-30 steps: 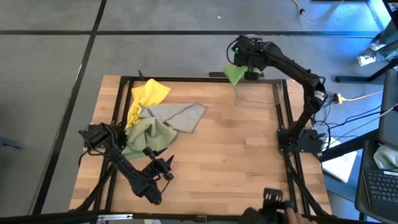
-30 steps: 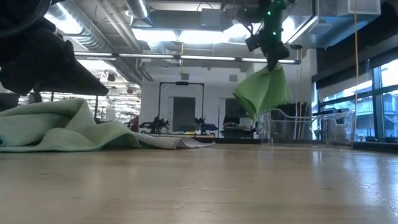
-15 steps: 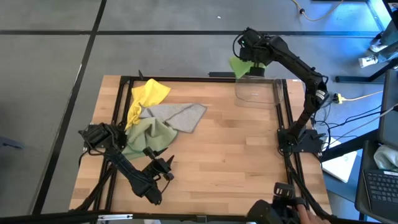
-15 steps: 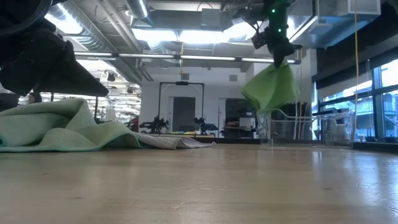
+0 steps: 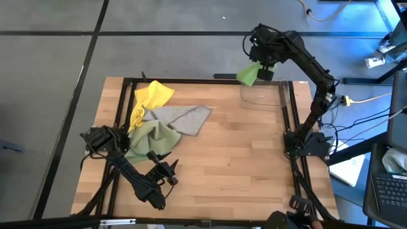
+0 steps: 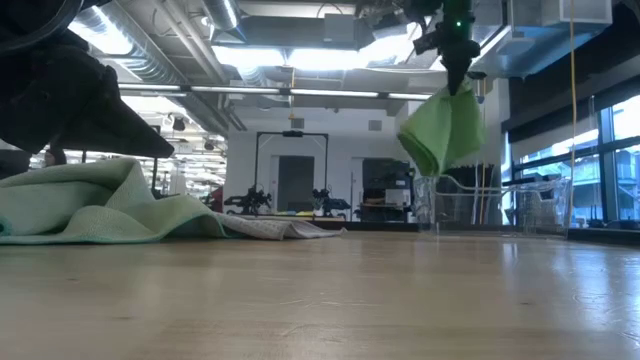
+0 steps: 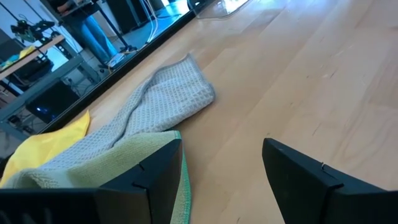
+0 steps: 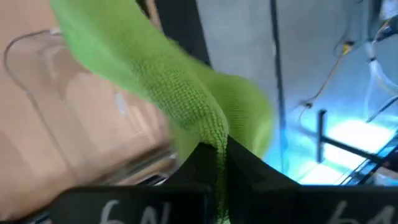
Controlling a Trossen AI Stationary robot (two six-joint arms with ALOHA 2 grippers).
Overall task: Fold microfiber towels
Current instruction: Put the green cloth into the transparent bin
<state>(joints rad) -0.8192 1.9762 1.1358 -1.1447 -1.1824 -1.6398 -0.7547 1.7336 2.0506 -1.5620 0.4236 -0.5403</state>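
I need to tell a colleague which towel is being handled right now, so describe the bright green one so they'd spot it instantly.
Look to the far edge of the wooden table, by the clear plastic bin. The bright green towel hangs there in the air, pinched in the right hand. The other three towels lie heaped on the table.

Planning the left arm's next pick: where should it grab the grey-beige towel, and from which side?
Grip the grey-beige towel at its free corner pointing toward the table's middle, coming from above. That end lies flat on bare wood; its other end is tucked among the yellow towel and pale olive towel.
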